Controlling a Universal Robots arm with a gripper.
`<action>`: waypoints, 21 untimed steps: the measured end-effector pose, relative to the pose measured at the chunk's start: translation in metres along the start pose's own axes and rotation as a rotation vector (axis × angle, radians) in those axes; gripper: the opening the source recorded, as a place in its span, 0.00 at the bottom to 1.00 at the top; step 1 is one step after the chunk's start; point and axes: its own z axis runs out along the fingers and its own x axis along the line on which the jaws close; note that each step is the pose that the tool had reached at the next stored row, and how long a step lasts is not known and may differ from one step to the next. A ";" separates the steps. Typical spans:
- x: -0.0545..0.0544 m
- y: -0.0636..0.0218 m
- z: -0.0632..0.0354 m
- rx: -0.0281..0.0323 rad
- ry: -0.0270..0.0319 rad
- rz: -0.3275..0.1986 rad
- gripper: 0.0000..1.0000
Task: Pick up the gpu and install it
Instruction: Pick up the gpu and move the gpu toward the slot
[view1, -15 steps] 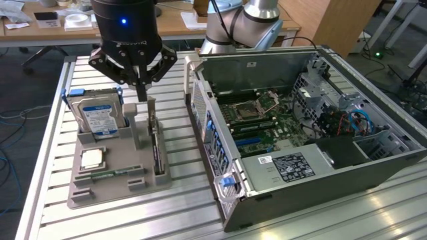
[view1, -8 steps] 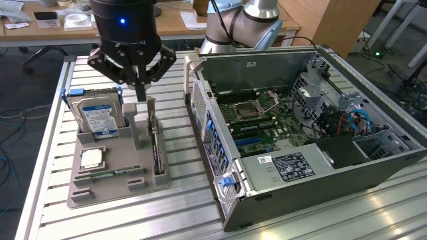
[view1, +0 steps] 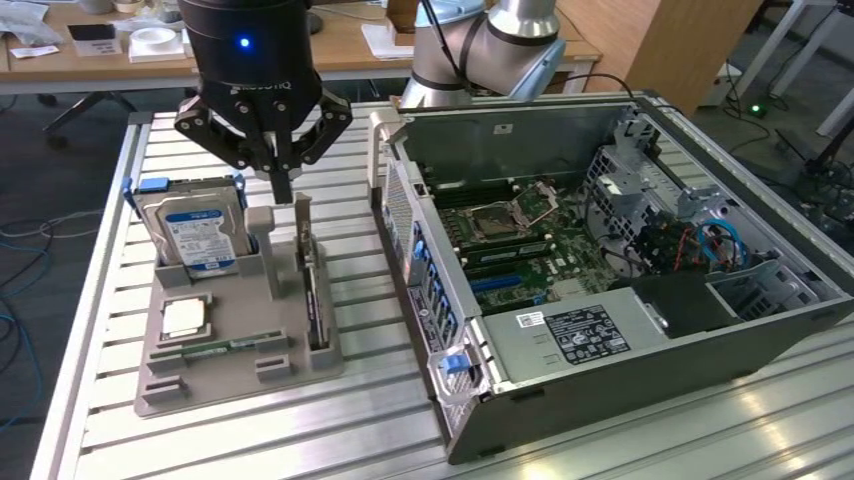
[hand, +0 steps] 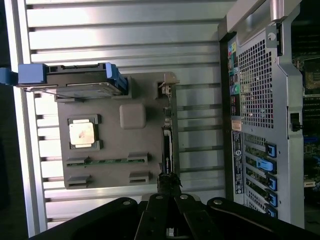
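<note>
From the exterior view, my claw (view1: 283, 192) hangs over the tray (view1: 220, 385): card (view1: 311, 290) on its three o'clock edge, hard drive (view1: 194, 235) at eleven, computer (view1: 534, 130) beyond three.

GPU (view1: 315, 300) standing on edge in a grey parts tray (view1: 227, 375), not yet installed.
The card is thin and flat: a dark board with a silver metal bracket at 1 end. It stands upright on 1 long edge in a slot along the tray's side nearest the open computer case (view1: 400, 200), on the exterior view's right of the tray. The bracket end points away from the exterior camera. From above, in the wrist view, it reads as 1 narrow dark strip, straight and untilted.
</note>
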 end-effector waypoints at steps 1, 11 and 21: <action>0.000 0.0000 0.0000 0.0000 0.0000 0.000 0.11; 0.000 0.0000 0.0000 0.0000 0.0000 0.000 0.23; 0.000 -0.0001 0.0045 0.0000 0.0000 0.000 0.42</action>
